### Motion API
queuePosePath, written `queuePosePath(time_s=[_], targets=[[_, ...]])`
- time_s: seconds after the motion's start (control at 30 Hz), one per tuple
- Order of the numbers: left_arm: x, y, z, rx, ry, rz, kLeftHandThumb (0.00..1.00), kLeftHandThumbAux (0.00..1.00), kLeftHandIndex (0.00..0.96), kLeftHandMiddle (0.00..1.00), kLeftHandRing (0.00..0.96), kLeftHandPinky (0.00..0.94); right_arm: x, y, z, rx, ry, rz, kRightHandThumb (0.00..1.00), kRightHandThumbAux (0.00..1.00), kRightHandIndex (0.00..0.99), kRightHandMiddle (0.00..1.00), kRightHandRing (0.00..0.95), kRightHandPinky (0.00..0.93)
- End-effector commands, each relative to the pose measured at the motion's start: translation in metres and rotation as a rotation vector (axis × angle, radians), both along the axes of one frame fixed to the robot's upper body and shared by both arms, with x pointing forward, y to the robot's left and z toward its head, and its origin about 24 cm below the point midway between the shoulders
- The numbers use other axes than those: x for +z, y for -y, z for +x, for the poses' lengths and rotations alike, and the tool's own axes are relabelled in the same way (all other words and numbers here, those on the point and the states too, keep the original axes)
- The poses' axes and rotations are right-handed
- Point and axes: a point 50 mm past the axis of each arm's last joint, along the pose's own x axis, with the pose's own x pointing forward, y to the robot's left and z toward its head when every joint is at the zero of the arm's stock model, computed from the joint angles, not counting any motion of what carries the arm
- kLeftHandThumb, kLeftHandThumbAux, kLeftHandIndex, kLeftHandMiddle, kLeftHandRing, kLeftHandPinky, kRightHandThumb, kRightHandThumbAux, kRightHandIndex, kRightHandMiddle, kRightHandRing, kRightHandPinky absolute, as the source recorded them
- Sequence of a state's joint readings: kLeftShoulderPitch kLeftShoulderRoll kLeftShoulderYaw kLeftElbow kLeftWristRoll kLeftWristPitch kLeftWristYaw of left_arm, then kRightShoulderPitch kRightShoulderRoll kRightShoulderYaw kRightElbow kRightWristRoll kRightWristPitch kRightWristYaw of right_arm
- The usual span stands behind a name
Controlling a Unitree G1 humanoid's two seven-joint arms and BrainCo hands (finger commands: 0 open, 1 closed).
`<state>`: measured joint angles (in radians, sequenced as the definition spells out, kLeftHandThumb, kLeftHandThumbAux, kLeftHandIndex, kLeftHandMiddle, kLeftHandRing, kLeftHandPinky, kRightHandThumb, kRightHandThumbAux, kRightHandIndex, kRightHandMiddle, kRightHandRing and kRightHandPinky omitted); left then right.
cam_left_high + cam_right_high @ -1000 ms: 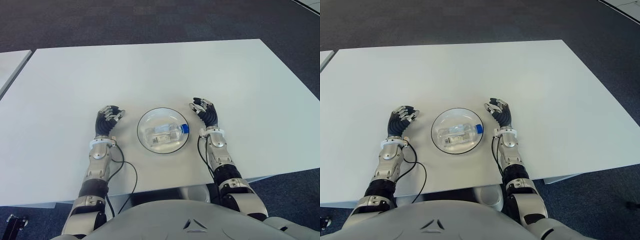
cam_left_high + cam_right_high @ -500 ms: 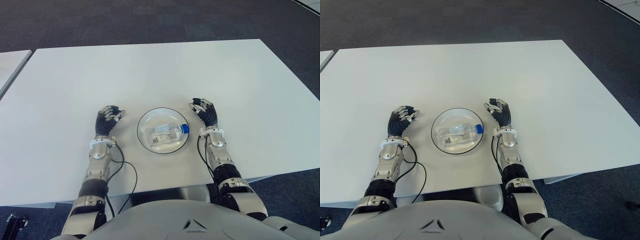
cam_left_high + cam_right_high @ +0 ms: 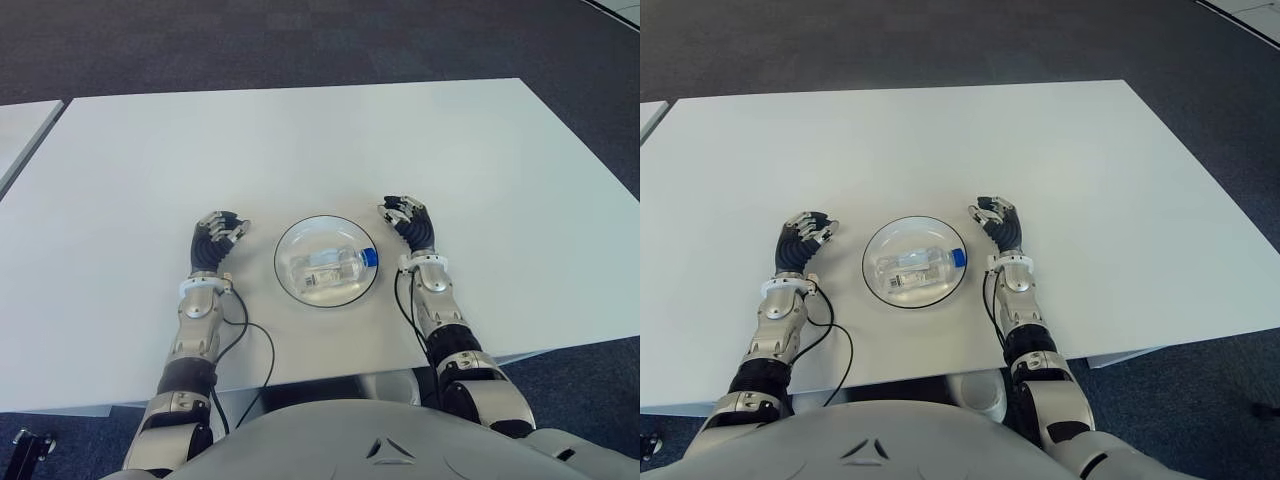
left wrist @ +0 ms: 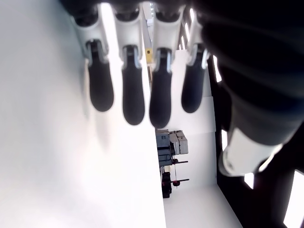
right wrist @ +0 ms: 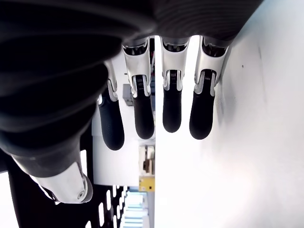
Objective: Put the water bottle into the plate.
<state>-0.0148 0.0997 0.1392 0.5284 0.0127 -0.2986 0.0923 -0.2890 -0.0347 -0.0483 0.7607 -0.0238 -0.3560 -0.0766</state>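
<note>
I have the wide white desk in front of me, with the plate near its front edge. The water bottle already lies on its side inside the plate, blue cap toward my right, so I judge the task done. My left hand shows just left of the plate, fingers loosely apart and holding nothing; my right hand shows just right of it, equally slack and empty. The risk I see: both hands flank the plate closely, so a careless sideways retreat could clip its rim and roll the 1 bottle out
</note>
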Motion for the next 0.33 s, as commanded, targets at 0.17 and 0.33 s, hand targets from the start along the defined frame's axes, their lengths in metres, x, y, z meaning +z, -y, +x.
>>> queuePosePath(time_s=[0.17,0.33], targets=[[-0.0316,0.0015,-0.0265,0.02,-0.199,-0.036,0.704,0.718,0.428,0.478,0.473,0.468,-0.0308,0.0028,-0.0187,-0.025,-0.165,0.01,0.705,0.731,0.435,0.68,0.663,0.639],[-0.0315,0.0014,-0.0266,0.021,-0.199,-0.037,0.704,0.718,0.428,0.481,0.477,0.472,-0.0314,0.0028,-0.019,-0.027,-0.165,0.009,0.707,0.731,0.434,0.673,0.658,0.641]])
